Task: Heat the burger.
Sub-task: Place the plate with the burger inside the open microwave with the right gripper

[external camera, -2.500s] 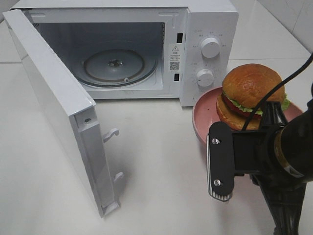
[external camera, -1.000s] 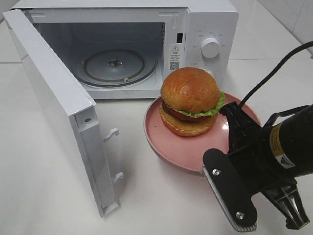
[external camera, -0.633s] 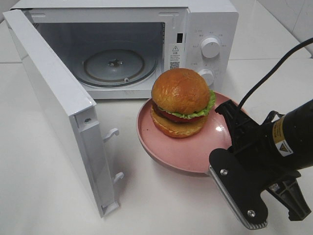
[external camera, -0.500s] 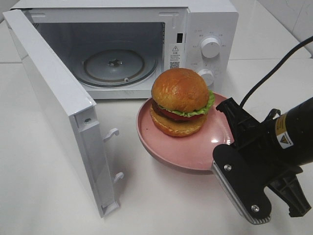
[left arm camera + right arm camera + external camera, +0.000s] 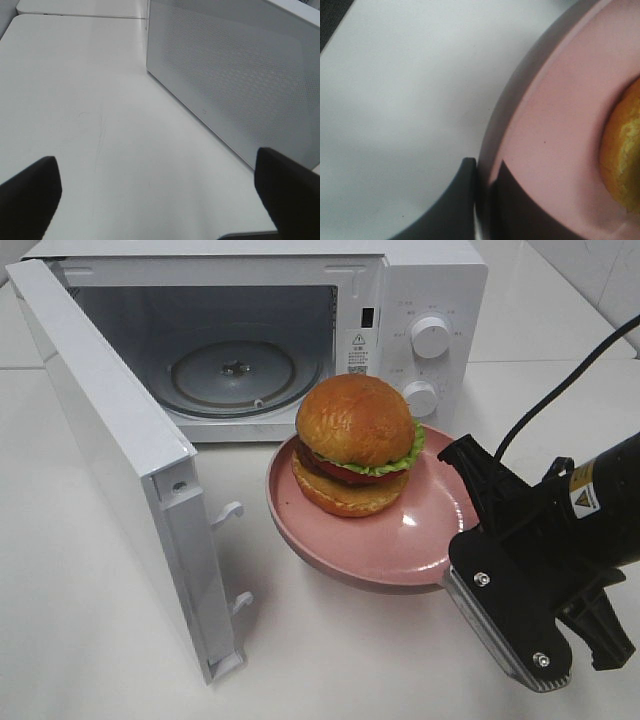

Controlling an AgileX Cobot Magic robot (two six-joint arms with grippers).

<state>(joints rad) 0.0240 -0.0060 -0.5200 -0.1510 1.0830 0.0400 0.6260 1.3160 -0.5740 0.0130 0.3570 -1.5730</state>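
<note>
The tall glossy golden-bun burger (image 5: 355,445) sits on a round pink plate (image 5: 390,548) just before the open white microwave (image 5: 430,285). My right gripper (image 5: 455,537) clamps the plate's rim, apart from the burger; my left gripper (image 5: 160,195) gapes wide.

Bright, even light, soft shadows, a glint on the pink plate (image 5: 408,525), blurry wrist close-ups.

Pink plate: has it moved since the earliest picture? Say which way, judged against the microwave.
Yes. The pink plate, carrying the burger, has shifted left, from beside the knobs of the microwave toward its open cavity.
</note>
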